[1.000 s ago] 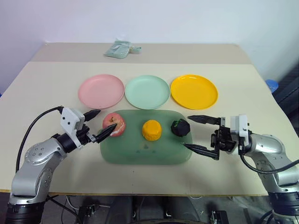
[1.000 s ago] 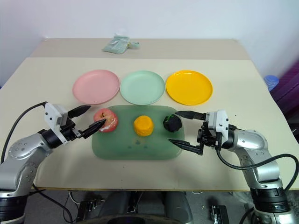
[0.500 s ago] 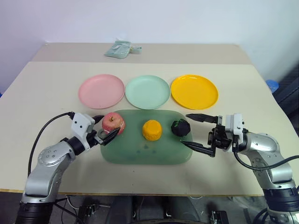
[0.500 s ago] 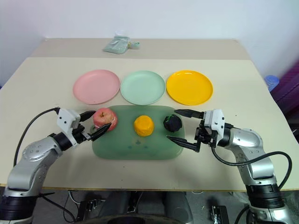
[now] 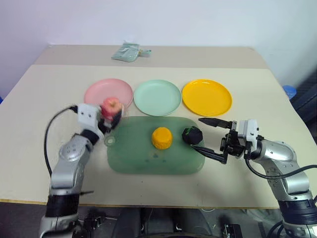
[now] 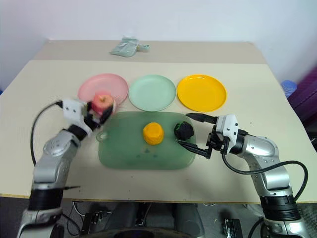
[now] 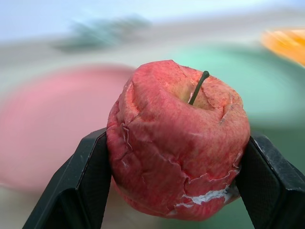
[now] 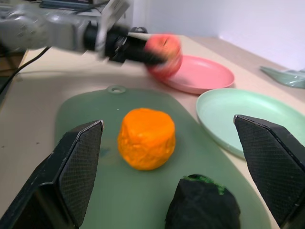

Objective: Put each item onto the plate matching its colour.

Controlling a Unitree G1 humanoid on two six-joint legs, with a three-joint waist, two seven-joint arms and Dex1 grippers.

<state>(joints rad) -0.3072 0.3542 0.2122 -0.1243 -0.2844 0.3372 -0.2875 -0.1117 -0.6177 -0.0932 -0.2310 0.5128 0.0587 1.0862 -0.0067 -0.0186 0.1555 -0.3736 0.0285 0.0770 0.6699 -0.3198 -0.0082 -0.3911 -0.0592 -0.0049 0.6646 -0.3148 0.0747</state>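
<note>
I see my left gripper (image 5: 110, 115) squeezing the wrinkly red-pink apple (image 5: 111, 105) at the middle left of the head view, lifted at the near edge of the round pink plastic plate (image 5: 101, 90). The head view is blurry there. My left wrist view shows much more: the apple's cracked skin, its thin green stem, and one black finger (image 7: 78, 183) pressed on each side.

The round orange-yellow fruit (image 5: 161, 138) sits in the middle of the big dark-green tray (image 5: 143, 161). The small lumpy blackish-green fruit (image 5: 191, 135) sits near the tray's right end. My right gripper (image 5: 207, 137) is spread wide, holding nothing, with the dark fruit just beside its fingertips. My right wrist view shows both fruits up close between its two fingers (image 8: 75, 167).

The mint green plate (image 5: 157, 97) and the yellow-orange plate (image 5: 206, 97) lie in a row right of the pink one. A pale green cloth bundle (image 5: 128, 52) lies at the top of the frame.
</note>
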